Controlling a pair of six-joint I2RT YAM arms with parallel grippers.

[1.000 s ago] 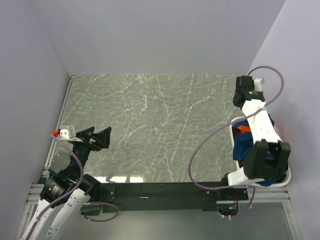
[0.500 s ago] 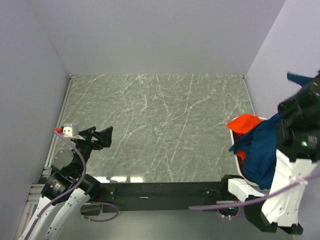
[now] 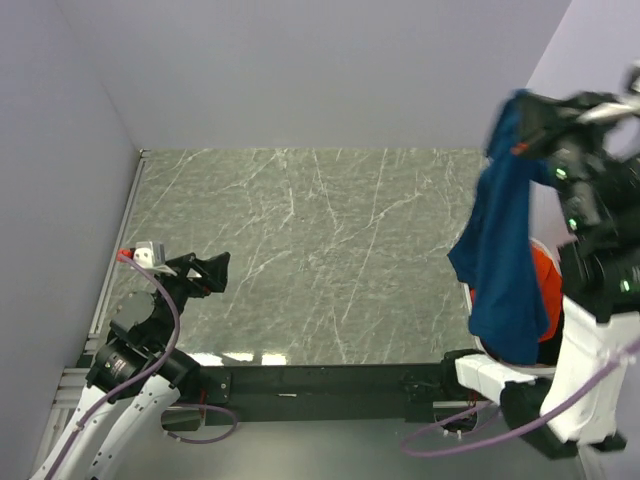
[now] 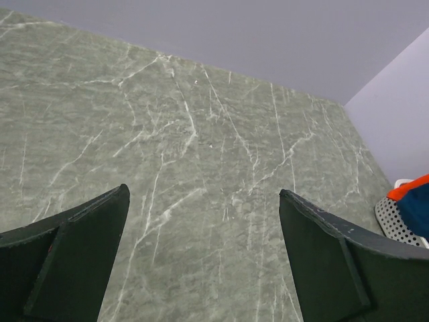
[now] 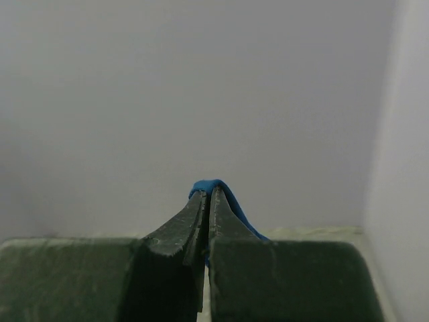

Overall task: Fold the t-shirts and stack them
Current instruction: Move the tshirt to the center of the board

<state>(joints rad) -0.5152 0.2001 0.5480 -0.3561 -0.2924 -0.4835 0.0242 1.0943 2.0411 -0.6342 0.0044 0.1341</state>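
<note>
Item: blue t-shirt (image 3: 500,250), right of frame, hanging clear of the table from our right gripper (image 3: 527,112), which is clamped on its top edge. Orange t-shirt (image 3: 547,288) sits in the basket (image 4: 391,213) below. Left gripper (image 4: 203,196), lower left, is spread and holds nothing. We judge nothing folded or stacked yet.

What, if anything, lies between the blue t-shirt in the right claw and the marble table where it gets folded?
The basket with the orange t-shirt does: the blue t-shirt hangs from the right claw, and the table beside it is bare; the open left claw sits near-left.
</note>
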